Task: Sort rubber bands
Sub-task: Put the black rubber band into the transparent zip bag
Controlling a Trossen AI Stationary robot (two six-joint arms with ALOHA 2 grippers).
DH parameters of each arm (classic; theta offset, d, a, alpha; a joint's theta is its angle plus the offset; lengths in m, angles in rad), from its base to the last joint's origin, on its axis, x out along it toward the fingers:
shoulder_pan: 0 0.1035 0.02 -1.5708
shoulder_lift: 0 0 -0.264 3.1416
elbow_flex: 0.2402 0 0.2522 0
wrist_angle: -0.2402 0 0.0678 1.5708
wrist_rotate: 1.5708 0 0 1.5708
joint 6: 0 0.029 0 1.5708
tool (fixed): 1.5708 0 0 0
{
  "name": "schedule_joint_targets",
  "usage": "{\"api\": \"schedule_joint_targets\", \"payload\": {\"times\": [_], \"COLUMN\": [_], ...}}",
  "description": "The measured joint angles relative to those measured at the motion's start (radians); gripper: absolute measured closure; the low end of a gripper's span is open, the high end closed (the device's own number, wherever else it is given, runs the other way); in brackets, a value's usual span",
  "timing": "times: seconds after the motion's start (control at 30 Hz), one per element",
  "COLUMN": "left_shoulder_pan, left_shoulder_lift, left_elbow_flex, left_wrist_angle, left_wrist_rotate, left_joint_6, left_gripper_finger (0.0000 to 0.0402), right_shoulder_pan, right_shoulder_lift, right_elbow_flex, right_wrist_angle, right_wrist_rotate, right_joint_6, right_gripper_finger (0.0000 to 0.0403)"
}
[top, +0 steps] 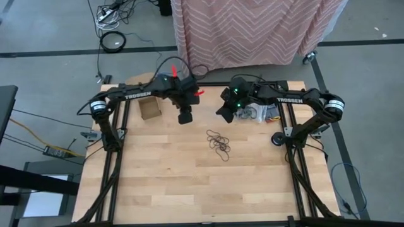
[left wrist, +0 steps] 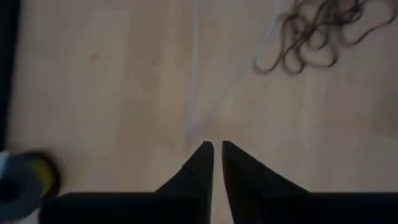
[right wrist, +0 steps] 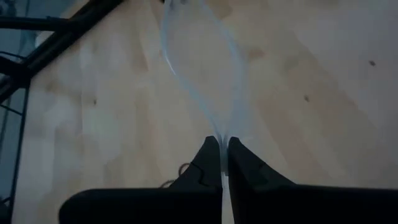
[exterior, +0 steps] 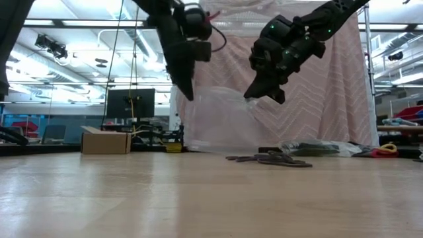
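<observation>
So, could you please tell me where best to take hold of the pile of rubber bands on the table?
Probably from straight above: the rubber bands lie flat in a loose tangle on the bare table. Pinch an outer loop at the pile's edge, where a strand stands apart from the rest.

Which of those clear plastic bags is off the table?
The bag held up between the left tool and right tool; the other bags lie on the table beside the right arm.

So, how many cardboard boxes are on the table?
1: a small cardboard box sits at the table's far left, under the left arm. Others may be hidden behind the arms.
</observation>
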Motion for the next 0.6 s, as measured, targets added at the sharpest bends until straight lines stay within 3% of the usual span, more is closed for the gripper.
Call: {"api": "schedule_joint_targets", "payload": {"times": [0.13,0.3,0.47,0.6], "left_shoulder_pan": [-0.012,-0.026,-0.044,-0.043], "left_shoulder_lift": [0.002,0.007,0.068,0.042], "left_elbow_flex": [-0.049,-0.041,-0.01,0.031], "left_wrist_angle": [0.152,0.294,0.27,0.16], "left_wrist_rotate": [-0.002,0.049,0.116,0.114], "left_joint_6": [-0.05,-0.068,-0.081,-0.064], "left_gripper_finger": [0.0395,0.0394,0.0398,0.0399], "right_shoulder_pan": [-0.001,-0.001,-0.004,-0.015], "right_shoulder_lift": [0.0,0.005,0.005,0.005], "right_elbow_flex": [0.0,0.0,0.0,0.0], "right_wrist_angle": [0.026,0.051,0.077,0.054], "right_wrist_rotate": [-0.005,-0.02,-0.025,-0.025], "right_joint_6": [0.018,0.031,0.043,0.043], "right_gripper_finger": [0.0403,0.0403,0.0403,0.0403]}}
